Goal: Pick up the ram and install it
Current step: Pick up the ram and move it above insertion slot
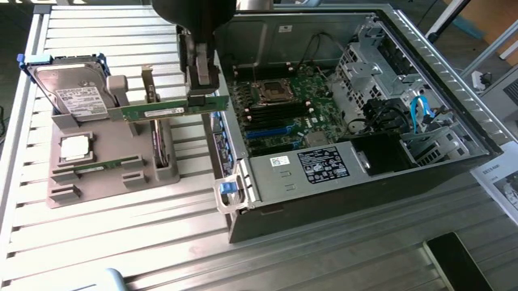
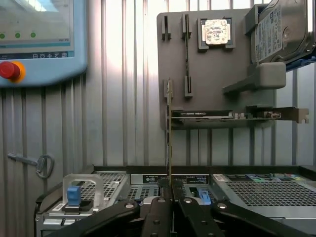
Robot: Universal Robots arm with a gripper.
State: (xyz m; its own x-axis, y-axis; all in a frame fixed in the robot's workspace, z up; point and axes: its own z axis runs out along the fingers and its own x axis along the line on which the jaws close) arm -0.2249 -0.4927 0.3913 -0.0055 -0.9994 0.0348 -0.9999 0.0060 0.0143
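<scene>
Closest to us in the wrist view are the black arms of the claw (image 2: 169, 183), and they are squeezed tight on the ram (image 2: 169, 133). We see the ram edge-on there, like a thin line sticking straight out of the claw.

From the exterior view, the claw (image 1: 204, 91) hangs down and pinches the green ram (image 1: 162, 111) near its end on the exterior view's right. The ram is up in the air, long and level. We see it touch nothing but the claw. It hangs over the side of the gray tray (image 1: 109, 138) nearest the case (image 1: 275, 182).

Just by the ram, a card (image 1: 155, 91) stands on its edge in the tray. The other ram (image 1: 109, 165) lies low in its slots. A silver chip (image 1: 74, 147) sits in a square pocket. A drive (image 1: 73, 91) leans at the far end of the tray.

The case lies open beside the tray. We can see its green board (image 1: 283, 109) inside, and a blue clip (image 1: 227, 188) on its near corner.

Tray and case both rest on a desk (image 1: 121, 242) made of metal slats. In the wrist view a red button (image 2: 10, 70) sits on a pale blue box.
</scene>
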